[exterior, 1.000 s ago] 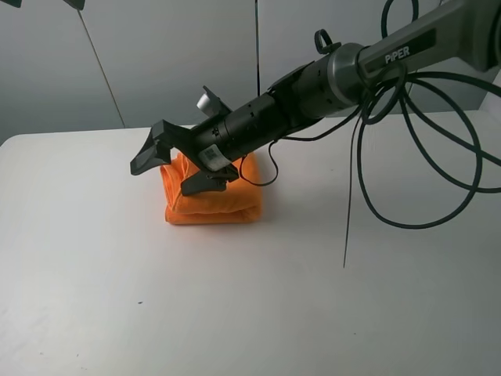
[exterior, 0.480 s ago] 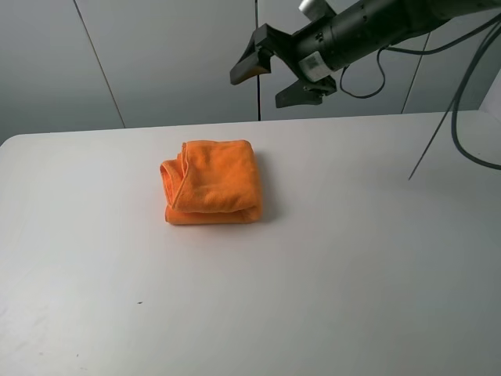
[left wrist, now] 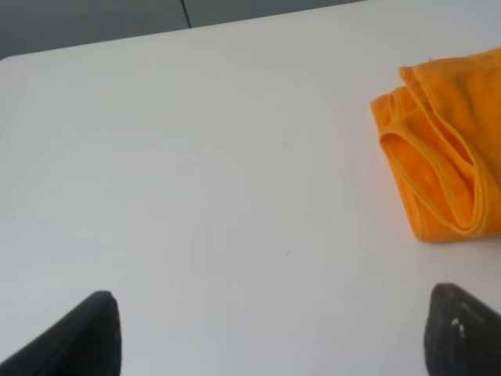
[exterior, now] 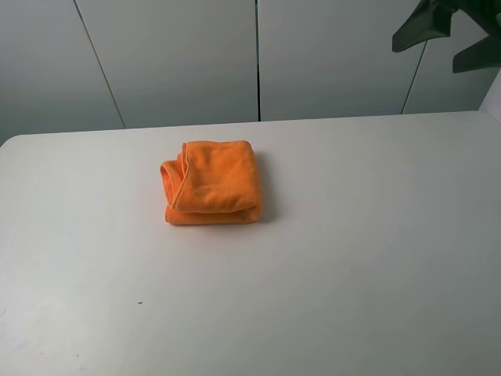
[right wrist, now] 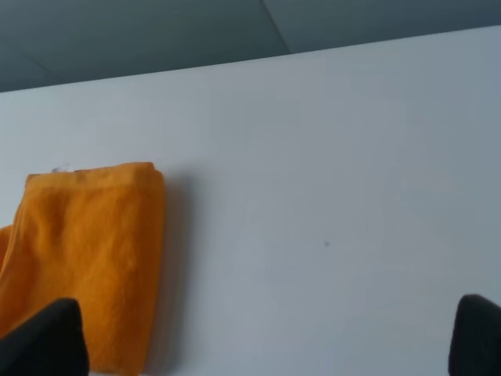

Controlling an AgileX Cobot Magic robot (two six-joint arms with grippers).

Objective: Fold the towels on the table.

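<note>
1. Towel (exterior: 212,191): bright orange terry cloth, folded into a compact, roughly rectangular bundle. It lies flat on the table (exterior: 329,266), left of centre and toward the far edge in the high view.
2. Folds: stacked layers show along the bundle's near side, and rounded looped hems curl at its left end. The left wrist view shows these looped edges (left wrist: 442,184) as nested ridges. The top face is smooth and slightly domed.
3. Label: a small white speck shows at one corner of the towel (right wrist: 82,262) in the right wrist view; it is too small to read.
4. Right gripper (exterior: 448,39): raised high at the upper right corner of the high view, well apart from the towel. Its two dark fingers stand spread, with nothing between them. In its own wrist view only the two fingertips (right wrist: 43,341) appear, at opposite sides of the frame.
5. Left gripper (left wrist: 270,333): not seen in the high view. Its wrist view shows two dark fingertips set wide apart above bare tabletop, holding nothing, with the towel near but not touching.
6. Surroundings: the table is plain white and matte, with a few tiny dark specks (exterior: 140,302). Grey wall panels (exterior: 172,63) with vertical seams stand behind it. Nothing lies between either gripper and the towel.
</note>
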